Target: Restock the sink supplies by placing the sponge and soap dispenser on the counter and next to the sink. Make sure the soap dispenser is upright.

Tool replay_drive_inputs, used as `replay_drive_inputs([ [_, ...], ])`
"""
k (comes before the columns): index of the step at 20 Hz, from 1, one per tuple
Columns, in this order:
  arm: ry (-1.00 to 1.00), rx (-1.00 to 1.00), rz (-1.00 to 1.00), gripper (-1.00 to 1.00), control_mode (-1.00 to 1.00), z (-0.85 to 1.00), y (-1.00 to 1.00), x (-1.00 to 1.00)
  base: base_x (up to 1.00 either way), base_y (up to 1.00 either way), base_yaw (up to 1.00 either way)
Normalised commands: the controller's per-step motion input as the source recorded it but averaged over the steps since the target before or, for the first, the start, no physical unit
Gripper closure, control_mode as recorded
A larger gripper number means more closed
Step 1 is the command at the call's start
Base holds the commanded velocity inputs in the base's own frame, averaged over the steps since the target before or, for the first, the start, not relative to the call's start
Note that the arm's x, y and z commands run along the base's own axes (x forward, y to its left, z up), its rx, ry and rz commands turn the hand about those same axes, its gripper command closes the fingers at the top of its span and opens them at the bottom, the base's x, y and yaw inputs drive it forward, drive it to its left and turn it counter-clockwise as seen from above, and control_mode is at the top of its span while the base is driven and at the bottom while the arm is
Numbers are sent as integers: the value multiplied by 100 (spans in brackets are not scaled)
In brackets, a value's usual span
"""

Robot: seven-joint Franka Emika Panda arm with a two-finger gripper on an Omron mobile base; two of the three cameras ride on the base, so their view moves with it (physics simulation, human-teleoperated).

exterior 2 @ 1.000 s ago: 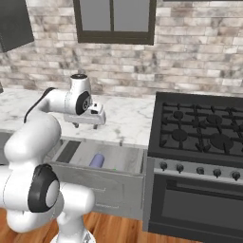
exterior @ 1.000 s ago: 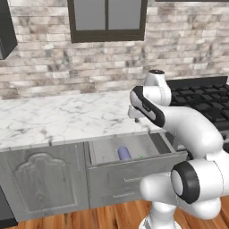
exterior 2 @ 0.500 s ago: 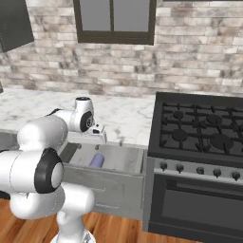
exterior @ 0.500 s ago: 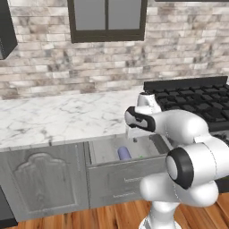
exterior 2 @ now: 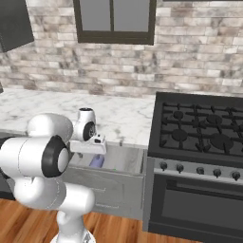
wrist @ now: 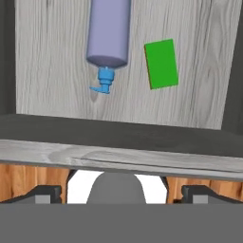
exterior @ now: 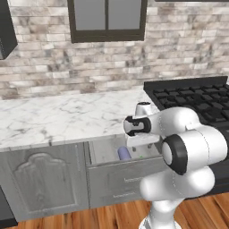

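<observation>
Neither supply has reached the counter yet, so the task looks to be at its start. In the hand view, the soap dispenser (wrist: 109,33) lies on its side at the upper left of centre on the pale wooden floor of the open drawer (wrist: 57,71), its blue pump pointing down the frame. Just right of it, apart from it, the sponge (wrist: 161,63) lies flat on the same floor. The gripper (wrist: 121,193) hangs above the drawer's front edge with its fingers (wrist: 45,193) spread wide at the bottom corners, holding nothing.

In the left base view, the marble counter (exterior: 58,118) fills the left and centre. No sink appears in these pictures. Both items remain to be lifted out, carried over and set beside the sink, the bottle stood upright.
</observation>
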Motion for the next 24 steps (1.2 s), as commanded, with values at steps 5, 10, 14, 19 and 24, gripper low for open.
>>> replay_drive_inputs([
  [5,-4,0,0,-100,-100,-21,1,-2,0,0,0],
  [10,-2,0,-1,-100,-100,-23,0,19,0,0,0],
  [14,0,0,0,-100,-100,-31,0,30,0,0,0],
  [19,0,0,0,-100,-100,-32,1,25,0,0,0],
  [24,0,0,0,-100,-100,-30,6,8,0,0,0],
])
